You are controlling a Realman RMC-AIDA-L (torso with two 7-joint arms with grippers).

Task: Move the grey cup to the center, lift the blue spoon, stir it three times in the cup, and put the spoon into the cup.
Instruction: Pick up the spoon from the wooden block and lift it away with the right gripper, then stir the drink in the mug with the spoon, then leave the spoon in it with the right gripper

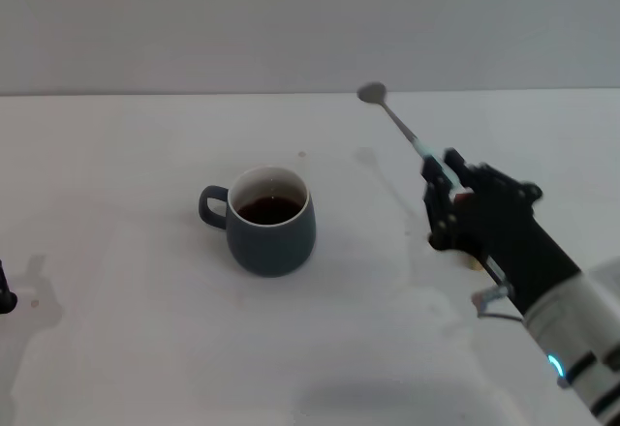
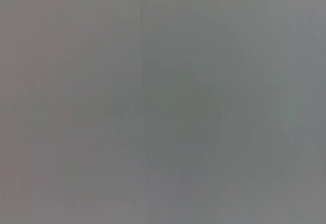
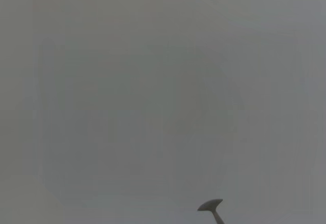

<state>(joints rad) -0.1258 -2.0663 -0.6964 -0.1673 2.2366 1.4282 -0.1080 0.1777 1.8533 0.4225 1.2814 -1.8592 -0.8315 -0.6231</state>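
The grey cup (image 1: 272, 228) stands on the white table, handle toward my left, with dark liquid inside. My right gripper (image 1: 441, 182) is to the right of the cup and above the table, shut on the pale handle of the blue spoon (image 1: 399, 128). The spoon slants up and away, and its metal bowl is the farthest point, well clear of the cup. That spoon bowl (image 3: 210, 205) also shows in the right wrist view against plain grey. Only a dark tip of my left gripper (image 1: 5, 298) shows at the table's left edge.
The white table (image 1: 145, 155) runs back to a grey wall. A small tan object (image 1: 472, 264) peeks out under my right gripper. The left wrist view shows only a blank grey surface.
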